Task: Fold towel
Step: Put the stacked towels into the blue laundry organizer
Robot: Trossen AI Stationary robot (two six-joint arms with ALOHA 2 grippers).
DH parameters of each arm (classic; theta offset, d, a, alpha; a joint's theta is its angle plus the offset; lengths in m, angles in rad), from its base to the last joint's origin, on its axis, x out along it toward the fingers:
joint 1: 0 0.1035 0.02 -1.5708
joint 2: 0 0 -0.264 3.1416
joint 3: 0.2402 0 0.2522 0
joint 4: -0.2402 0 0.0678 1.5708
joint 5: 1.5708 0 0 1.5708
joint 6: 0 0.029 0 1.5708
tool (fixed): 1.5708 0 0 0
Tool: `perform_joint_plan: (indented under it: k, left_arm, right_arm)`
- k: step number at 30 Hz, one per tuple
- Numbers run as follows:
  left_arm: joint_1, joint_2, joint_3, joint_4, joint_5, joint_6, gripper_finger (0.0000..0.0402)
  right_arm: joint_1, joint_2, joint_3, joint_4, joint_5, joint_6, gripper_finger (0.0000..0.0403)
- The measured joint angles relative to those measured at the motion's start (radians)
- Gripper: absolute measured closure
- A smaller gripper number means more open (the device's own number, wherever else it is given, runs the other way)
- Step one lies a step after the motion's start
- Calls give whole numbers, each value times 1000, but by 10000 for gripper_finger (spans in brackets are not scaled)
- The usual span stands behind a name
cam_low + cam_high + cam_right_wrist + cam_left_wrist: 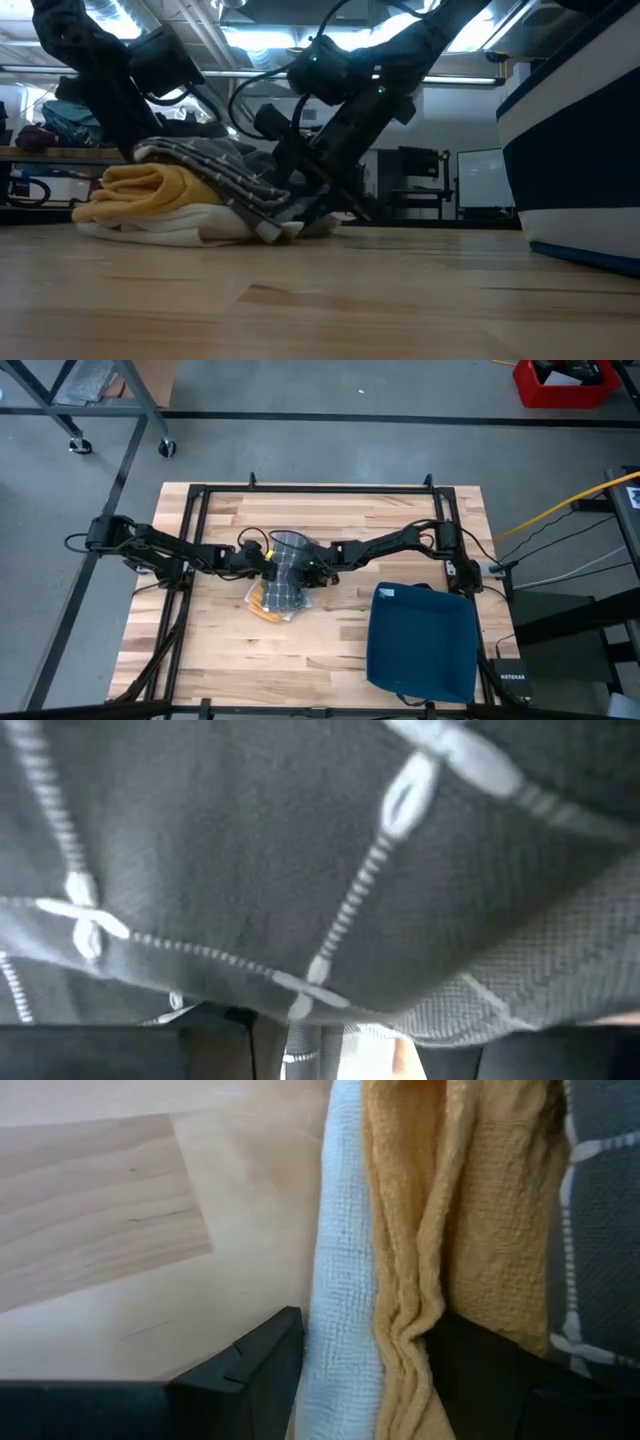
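A stack of towels (280, 588) lies mid-table. The white towel (170, 226) is at the bottom, the yellow one (150, 188) is on it, and the grey checked towel (288, 553) is draped on top. My left gripper (262, 567) stands open at the stack's left side. The white and yellow layers run between its fingers in the left wrist view (365, 1370). My right gripper (312, 572) stands open at the stack's right side. The grey towel (330, 870) fills most of the right wrist view, with its edge just above the gripper (365, 1055). My left gripper comes slanting down from the table's left. Its open fingers straddle the stack's edge, with the white layer (345, 1290) against one finger (255, 1370) and the yellow folds (410, 1300) against the other (480, 1375). The grey layer lies outside them and the stack rests on the table. My right gripper comes slanting down from the table's right, close under the grey towel's edge (420, 1010). I cannot tell whether it touches the cloth.
A dark blue bin (422, 640) stands on the table's near right part. A black frame (200, 492) runs along the far edge and down both sides. Bare wood (330, 650) lies on the near side of the stack.
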Motion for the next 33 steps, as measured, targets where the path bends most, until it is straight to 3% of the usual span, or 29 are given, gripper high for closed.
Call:
perform_joint_plan:
  k: [7, 10, 23, 33]
  left_arm:
    - [-2, 0, -1, 5, 22, 28, 205]
    - [0, 0, -1, 8, 55, 55, 224]
    - [-1, -23, -1, 3, 139, 49, 361]
    - [-4, -216, -6, -16, 187, 109, 372]
  right_arm:
    - [2, 11, -1, 38, 35, -4, 226]
    - [8, 13, -1, 44, 65, -5, 240]
    - [35, 20, -5, 145, 215, -45, 392]
    - [31, -26, -6, 119, 228, -88, 385]
